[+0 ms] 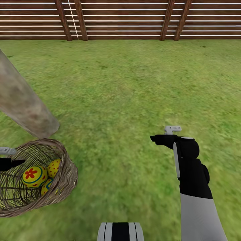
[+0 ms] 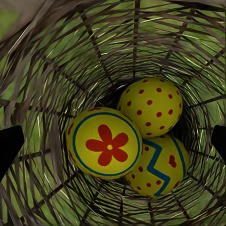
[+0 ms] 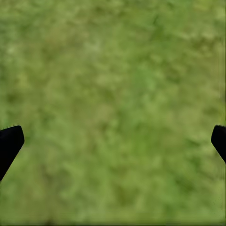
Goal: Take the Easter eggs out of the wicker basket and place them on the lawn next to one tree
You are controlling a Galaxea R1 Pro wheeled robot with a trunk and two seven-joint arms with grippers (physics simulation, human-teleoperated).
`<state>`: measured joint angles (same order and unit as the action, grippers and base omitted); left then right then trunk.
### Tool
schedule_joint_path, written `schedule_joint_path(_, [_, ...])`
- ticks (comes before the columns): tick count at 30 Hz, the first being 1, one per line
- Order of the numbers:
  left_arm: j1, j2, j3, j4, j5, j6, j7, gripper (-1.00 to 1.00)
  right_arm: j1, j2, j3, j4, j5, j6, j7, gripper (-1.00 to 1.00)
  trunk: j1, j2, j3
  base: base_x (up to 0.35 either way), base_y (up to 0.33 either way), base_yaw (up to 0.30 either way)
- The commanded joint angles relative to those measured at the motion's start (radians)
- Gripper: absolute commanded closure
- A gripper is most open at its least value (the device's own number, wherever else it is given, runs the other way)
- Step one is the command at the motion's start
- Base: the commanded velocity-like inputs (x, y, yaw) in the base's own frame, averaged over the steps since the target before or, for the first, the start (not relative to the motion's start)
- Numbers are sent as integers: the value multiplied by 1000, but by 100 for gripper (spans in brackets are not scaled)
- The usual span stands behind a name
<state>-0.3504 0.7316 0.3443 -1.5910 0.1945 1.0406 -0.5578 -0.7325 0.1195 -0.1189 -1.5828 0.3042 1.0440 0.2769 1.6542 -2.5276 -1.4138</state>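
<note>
My left claw hangs over the mouth of the basket, which sits on the lawn at the lower left of the head view, just in front of the foot of the tree. Both finger tips show as dark wedges at the two side edges of the left wrist view, spread wide, with nothing between them but the eggs and the open weave below. All three eggs lie packed together at the bottom of the basket, touching one another: one turns a red flower ringed in blue toward me, one is dotted red all over, and one carries a blue zigzag and a red heart. In the head view the left claw pokes in from the left edge, over the basket's rim. My right claw hovers at the lower right of the head view, well apart from the basket, above bare grass. Its fingers also stand wide at the side edges of the right wrist view and grip nothing. A brown slat fence runs across the top of the head view.
</note>
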Motion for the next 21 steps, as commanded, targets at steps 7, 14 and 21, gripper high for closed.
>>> schedule_joint_path(7, [-1,0,1,-1,2,7,2,-100,-10,1,4,-3,10,3,18,-100,0,0,-1,0,0,0])
schedule_joint_path(14, [-1,0,1,2,0,7,3,-100,-69,22,31,-3,8,3,21,-100,1,-1,-9,0,0,0])
schedule_joint_path(21, [-1,-12,-61,11,-2,7,10,-100,-103,31,56,-3,9,3,21,-100,3,-2,-32,0,0,0])
